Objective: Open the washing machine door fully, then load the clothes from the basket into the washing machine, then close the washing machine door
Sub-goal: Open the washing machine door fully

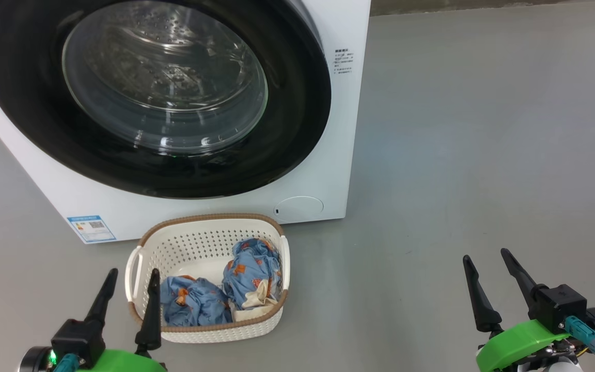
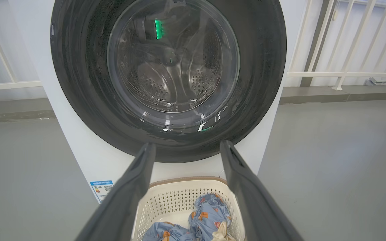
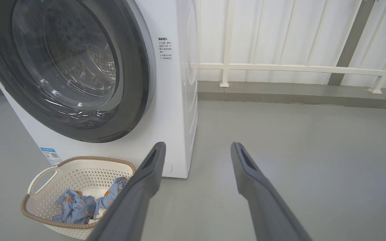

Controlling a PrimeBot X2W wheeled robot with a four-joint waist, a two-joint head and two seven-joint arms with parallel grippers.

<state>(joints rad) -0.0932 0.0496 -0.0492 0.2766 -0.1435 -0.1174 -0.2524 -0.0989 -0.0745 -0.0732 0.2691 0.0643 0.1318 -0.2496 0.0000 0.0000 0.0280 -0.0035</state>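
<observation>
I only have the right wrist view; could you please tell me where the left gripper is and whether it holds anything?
Observer: The left gripper is open and empty, near the basket's left handle in the head view.
Operator: Thank you. The basket's right side is hidden for me; what lies there?
Observer: One bundle of the clothes, with a cream part, lies by the right wall.
Operator: And the washing machine door's left edge?
Observer: The washing machine door looks shut there, rim flat against the white front.

Head view looks down on the washing machine (image 1: 339,170) from close; both wrist views face it lower, seemingly farther back, all sharing the basket (image 1: 199,243) before it.
</observation>
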